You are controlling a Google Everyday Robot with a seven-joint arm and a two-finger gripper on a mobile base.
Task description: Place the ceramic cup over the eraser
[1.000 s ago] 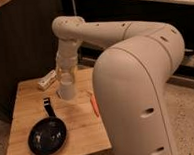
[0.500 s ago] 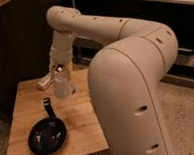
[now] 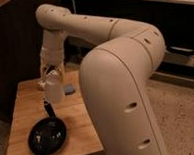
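Note:
My gripper hangs from the white arm over the left middle of the wooden table. It is shut on the ceramic cup, a plain white tapered cup held upright well above the table. The eraser, a small flat blue-grey block, lies on the table just to the right of the cup, partly hidden behind it.
A black frying pan sits at the table's front, its handle pointing up toward the cup. A white bottle shows partly behind the gripper on the left. My bulky arm hides the table's right side. The floor lies to the right.
The arm has swung left and now hides the table's right side and the orange carrot there. The gripper with the cup has moved left and up.

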